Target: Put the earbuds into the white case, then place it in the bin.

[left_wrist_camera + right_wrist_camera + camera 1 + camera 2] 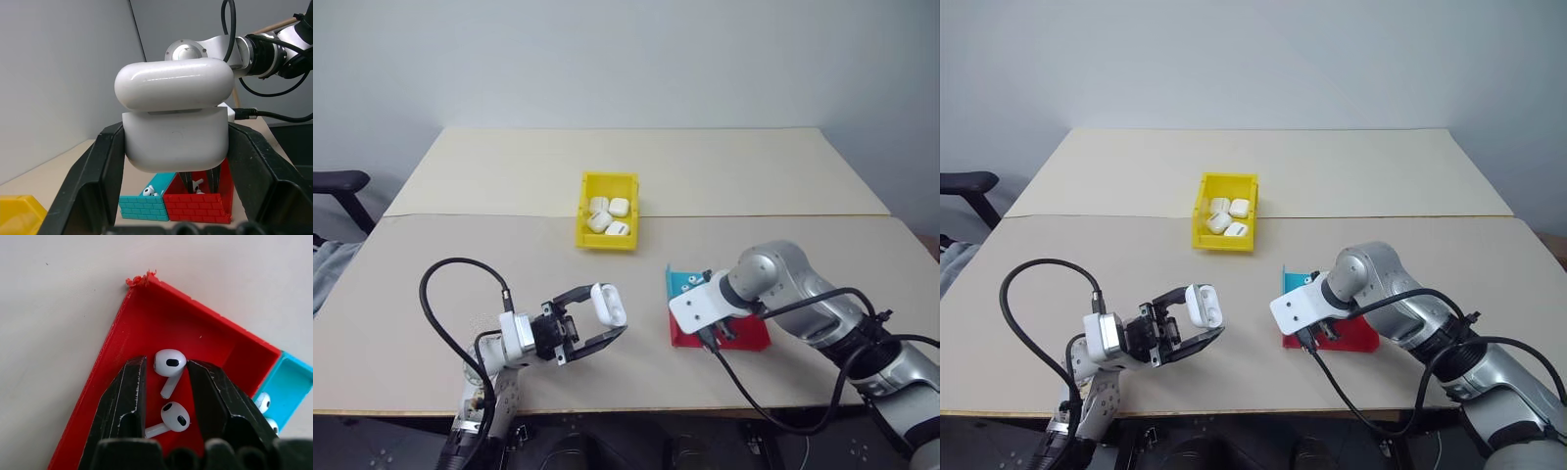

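Table (460, 206) carrying everything. Yellow bin (607, 210) sitting far centre, waiting for case, already holding other cases. Red tray (146, 313) near right. Left end effector (597, 325) clamping white case (609, 304), lid open for loading. Right end effector (166, 377) reaching into tray, partly open fingers straddling earbuds (168, 364), not visibly gripping.

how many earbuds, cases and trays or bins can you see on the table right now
white cases: 5, one held in the left hand, four in the yellow bin
earbuds: 4, two in the red tray, two in the blue tray
trays and bins: 3, yellow bin, red tray, blue tray
total: 12
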`<state>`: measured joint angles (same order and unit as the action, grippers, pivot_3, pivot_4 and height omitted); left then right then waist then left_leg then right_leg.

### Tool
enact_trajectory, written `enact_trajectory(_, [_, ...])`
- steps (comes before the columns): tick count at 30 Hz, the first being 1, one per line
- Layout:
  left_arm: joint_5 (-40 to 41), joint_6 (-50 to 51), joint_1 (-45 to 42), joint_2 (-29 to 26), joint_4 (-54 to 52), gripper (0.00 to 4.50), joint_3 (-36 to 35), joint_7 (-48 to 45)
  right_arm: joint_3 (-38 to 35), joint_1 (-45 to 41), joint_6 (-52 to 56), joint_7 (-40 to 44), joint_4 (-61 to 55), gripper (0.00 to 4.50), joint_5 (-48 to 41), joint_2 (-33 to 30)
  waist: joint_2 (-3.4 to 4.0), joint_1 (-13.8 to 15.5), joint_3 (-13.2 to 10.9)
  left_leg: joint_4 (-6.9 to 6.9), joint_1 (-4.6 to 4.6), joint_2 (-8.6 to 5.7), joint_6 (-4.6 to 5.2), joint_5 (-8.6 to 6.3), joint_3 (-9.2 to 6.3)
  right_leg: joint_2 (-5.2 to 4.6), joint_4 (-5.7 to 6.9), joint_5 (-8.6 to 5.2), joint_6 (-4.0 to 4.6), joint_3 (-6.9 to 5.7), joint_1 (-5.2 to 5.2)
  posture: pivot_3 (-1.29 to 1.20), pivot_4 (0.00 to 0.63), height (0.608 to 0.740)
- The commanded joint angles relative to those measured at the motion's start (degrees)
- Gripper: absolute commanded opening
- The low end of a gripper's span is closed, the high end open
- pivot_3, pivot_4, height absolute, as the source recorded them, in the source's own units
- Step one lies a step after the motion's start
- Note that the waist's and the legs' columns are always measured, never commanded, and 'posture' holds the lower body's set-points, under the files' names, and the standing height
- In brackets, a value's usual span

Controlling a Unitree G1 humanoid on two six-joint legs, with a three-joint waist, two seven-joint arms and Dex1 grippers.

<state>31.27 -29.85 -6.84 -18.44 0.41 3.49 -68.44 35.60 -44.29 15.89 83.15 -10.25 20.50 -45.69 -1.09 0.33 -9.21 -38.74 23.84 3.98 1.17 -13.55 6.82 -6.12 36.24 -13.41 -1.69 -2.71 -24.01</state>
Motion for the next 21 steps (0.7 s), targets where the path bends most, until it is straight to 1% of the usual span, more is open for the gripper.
enact_trajectory(1, [-0.43, -1.06, 0.17, 0.03, -2.07, 2.81, -0.4, 0.46, -0.39, 0.1, -2.0, -0.07, 0.05, 1.69, 1.03, 0.17, 0.0, 0.0, 0.0, 0.0, 0.0, 0.0, 0.0, 0.0, 0.0, 0.01, 0.0, 0.0, 0.0, 0.0, 0.0, 0.0, 0.15, 0.74])
enact_trajectory(10, [-1.17, -1.52, 0.43, 0.25, -1.75, 2.81, -0.35, 0.8, -0.71, -0.01, -3.3, 0.41, 1.27, 1.69, 1.61, 0.89, 0.02, -0.02, 0.02, 0.0, -0.01, 0.01, 0.0, 0.0, 0.0, 0.01, 0.0, 0.0, 0.0, -0.01, 0.02, 0.0, 0.15, 0.74])
enact_trajectory(13, [-1.34, -1.67, 0.4, 0.34, -1.5, 2.81, -0.4, 0.82, -0.86, 0.42, -4.35, 0.67, 1.5, 1.11, 1.52, 0.57, 0.03, -0.02, 0.03, 0.0, -0.02, 0.01, 0.0, 0.0, 0.0, 0.02, 0.0, 0.0, 0.0, -0.01, 0.03, 0.0, 0.15, 0.74])
enact_trajectory(14, [-1.42, -1.69, 0.4, 0.36, -1.41, 2.81, -0.44, 0.81, -0.97, 0.54, -4.48, 0.64, 1.51, 0.78, 1.52, 0.56, 0.03, -0.02, 0.03, 0.0, -0.02, 0.01, 0.0, 0.0, 0.0, 0.02, 0.0, 0.0, 0.0, -0.01, 0.02, 0.0, 0.15, 0.74])
enact_trajectory(15, [-1.48, -1.73, 0.4, 0.4, -1.31, 2.81, -0.48, 0.79, -1.08, 0.64, -4.67, 0.44, 1.54, 0.62, 1.59, 0.61, 0.03, -0.01, 0.03, 0.0, -0.02, 0.01, 0.0, 0.0, 0.0, 0.02, 0.0, 0.0, 0.0, -0.01, 0.04, 0.0, 0.15, 0.74])
enact_trajectory(21, [-1.56, -1.87, 0.26, 0.61, -0.99, 2.81, -0.44, 0.65, -1.41, 0.61, -4.66, 0.21, 1.54, 0.62, 1.71, 0.95, 0.04, -0.02, 0.04, 0.0, -0.02, 0.01, 0.0, 0.0, 0.0, 0.02, 0.0, 0.0, 0.01, -0.01, 0.03, 0.0, 0.15, 0.74])
